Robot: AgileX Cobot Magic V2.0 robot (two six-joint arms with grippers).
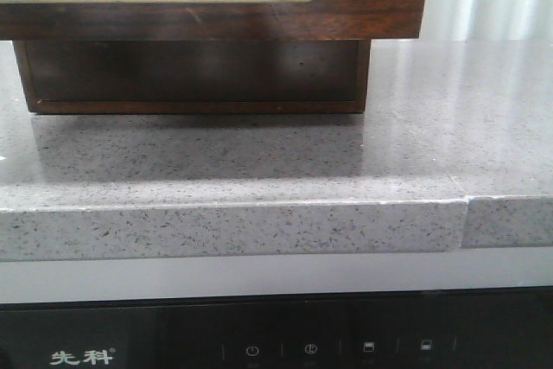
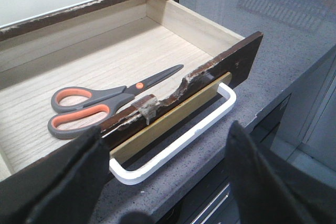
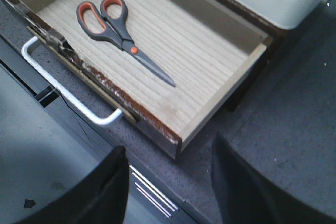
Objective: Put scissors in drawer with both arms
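Drawer pulled open, scissors laid flat inside, left gripper spread wide above the white handle, right gripper spread wide, nothing held.

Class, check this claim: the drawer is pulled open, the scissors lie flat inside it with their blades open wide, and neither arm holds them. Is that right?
One detail is wrong. The scissors lie with their blades closed together, not open wide; the right wrist view shows this best. The rest stands: the drawer is pulled open, the scissors lie flat on its pale wooden floor, and the jaws of the left gripper and the right gripper hold nothing.
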